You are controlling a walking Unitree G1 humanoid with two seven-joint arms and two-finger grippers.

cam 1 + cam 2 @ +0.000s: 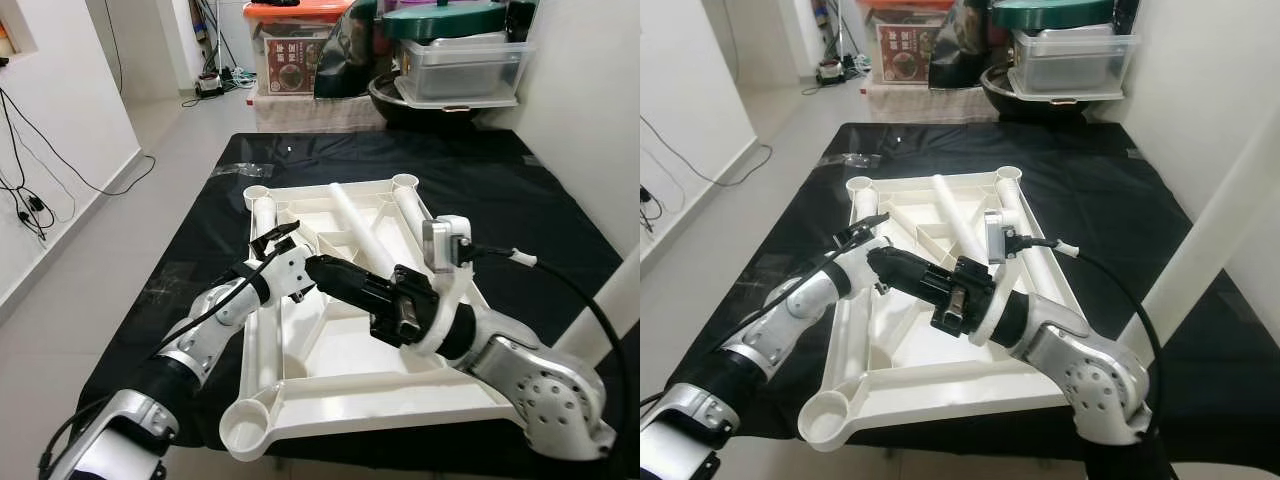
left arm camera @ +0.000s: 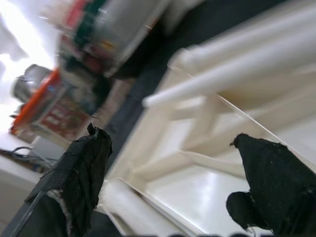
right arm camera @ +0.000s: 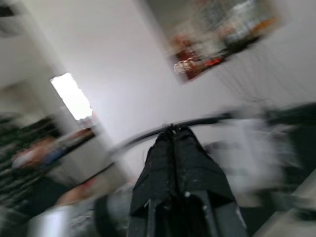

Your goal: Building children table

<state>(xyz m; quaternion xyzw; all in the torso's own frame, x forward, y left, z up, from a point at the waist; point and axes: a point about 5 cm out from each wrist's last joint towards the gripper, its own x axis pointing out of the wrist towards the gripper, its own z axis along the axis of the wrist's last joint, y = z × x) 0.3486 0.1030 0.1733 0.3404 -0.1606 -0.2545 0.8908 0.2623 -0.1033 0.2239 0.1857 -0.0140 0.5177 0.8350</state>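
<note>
A white plastic children's table [image 1: 380, 400] lies upside down on a black cloth [image 1: 540, 210]. One loose white leg [image 1: 355, 225] rests slantwise across its underside, and further legs lie along the left side [image 1: 264, 215] and the right side [image 1: 415, 215]. My left gripper [image 1: 275, 240] hovers open over the left rail, with the table frame [image 2: 197, 128] showing between its fingers [image 2: 79, 182]. My right gripper [image 1: 314, 267] reaches leftward over the table's middle, shut with nothing in it, its tip close to the left wrist. The right wrist view is blurred and shows the closed fingers [image 3: 163, 163].
Storage boxes with an orange lid [image 1: 295, 45] and clear tubs [image 1: 465, 65] stand beyond the cloth's far edge. Cables [image 1: 30, 200] trail along the left wall. A white pole [image 1: 1200, 240] slants past on the right. Grey floor tiles surround the cloth.
</note>
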